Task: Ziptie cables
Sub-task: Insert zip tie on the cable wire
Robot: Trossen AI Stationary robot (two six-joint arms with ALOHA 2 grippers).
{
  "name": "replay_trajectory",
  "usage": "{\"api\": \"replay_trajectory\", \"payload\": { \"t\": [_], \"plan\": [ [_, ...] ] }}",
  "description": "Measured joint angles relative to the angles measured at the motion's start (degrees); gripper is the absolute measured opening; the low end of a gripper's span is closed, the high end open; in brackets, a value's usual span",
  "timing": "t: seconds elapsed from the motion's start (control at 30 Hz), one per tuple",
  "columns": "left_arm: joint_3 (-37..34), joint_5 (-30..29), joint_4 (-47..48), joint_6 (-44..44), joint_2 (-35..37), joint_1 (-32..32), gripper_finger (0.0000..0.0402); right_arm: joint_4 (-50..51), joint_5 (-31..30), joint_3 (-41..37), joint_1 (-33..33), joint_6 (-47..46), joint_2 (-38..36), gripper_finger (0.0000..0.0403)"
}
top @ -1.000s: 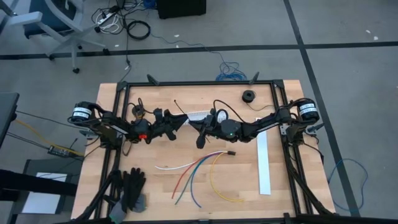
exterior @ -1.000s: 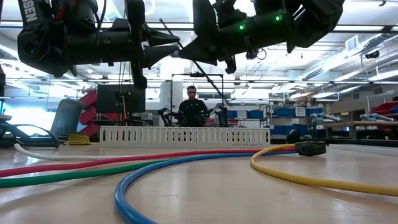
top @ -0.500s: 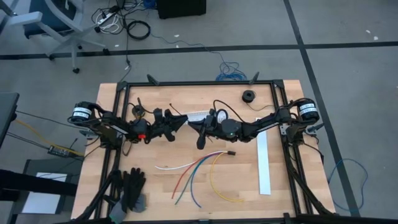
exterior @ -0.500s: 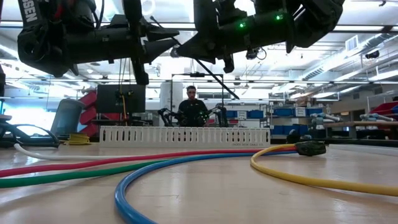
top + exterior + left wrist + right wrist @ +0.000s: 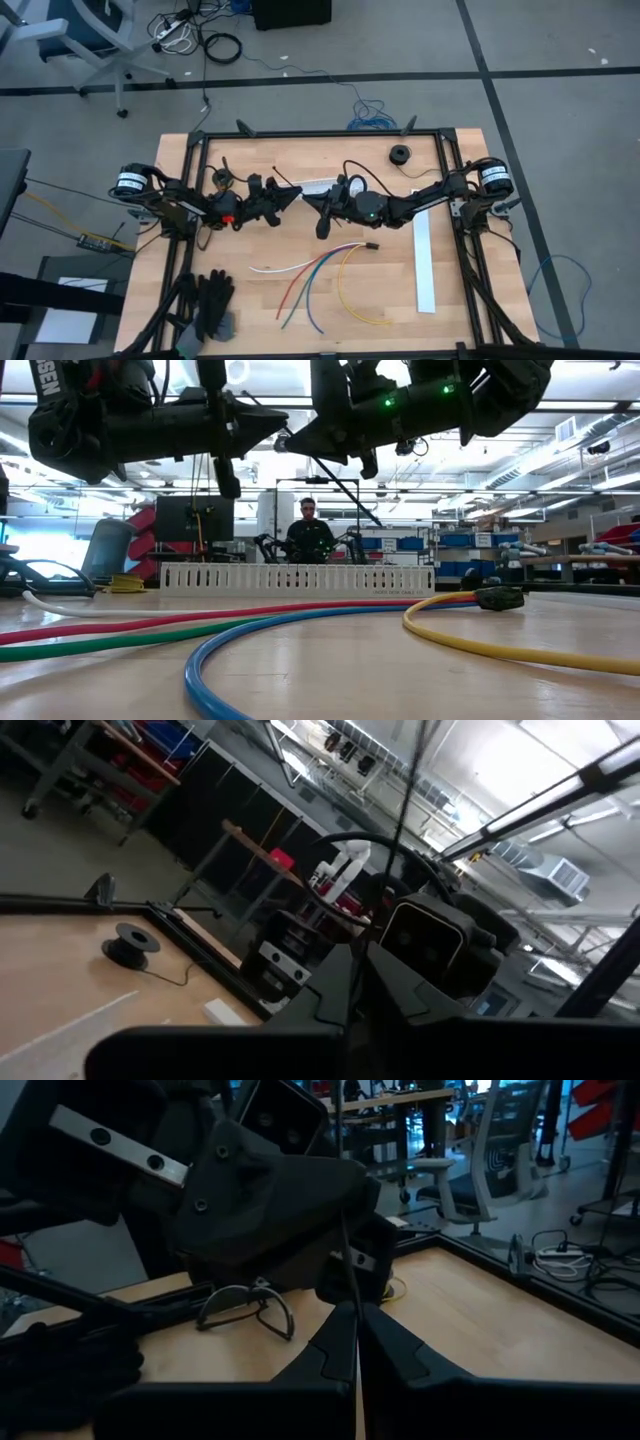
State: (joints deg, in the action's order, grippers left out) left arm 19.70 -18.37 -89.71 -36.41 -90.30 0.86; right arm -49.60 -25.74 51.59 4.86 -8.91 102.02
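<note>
Above mid-tabletop point(image 5: 170, 280), your left gripper point(image 5: 293, 194) and right gripper point(image 5: 308, 199) meet, jaws together on a thin zip tie point(image 5: 349, 1270); cables point(image 5: 320, 275) lie loose below, so any slip drops it.

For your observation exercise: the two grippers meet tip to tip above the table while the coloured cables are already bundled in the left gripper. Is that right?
Not quite. The left gripper and right gripper do meet above the table, but the cables lie loose on the table, untouched. The high view shows it.
</note>
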Motion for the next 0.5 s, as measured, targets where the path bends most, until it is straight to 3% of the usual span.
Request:
{"api": "replay_trajectory", "payload": {
  "t": [0.5],
  "plan": [
    [0.00, 0.19, 1.36, -8.38, 0.00, -0.04, 0.0000, 0.04, -0.07, 0.00, 0.02, 0.51, 0.00, 0.0000]
  ]
}}
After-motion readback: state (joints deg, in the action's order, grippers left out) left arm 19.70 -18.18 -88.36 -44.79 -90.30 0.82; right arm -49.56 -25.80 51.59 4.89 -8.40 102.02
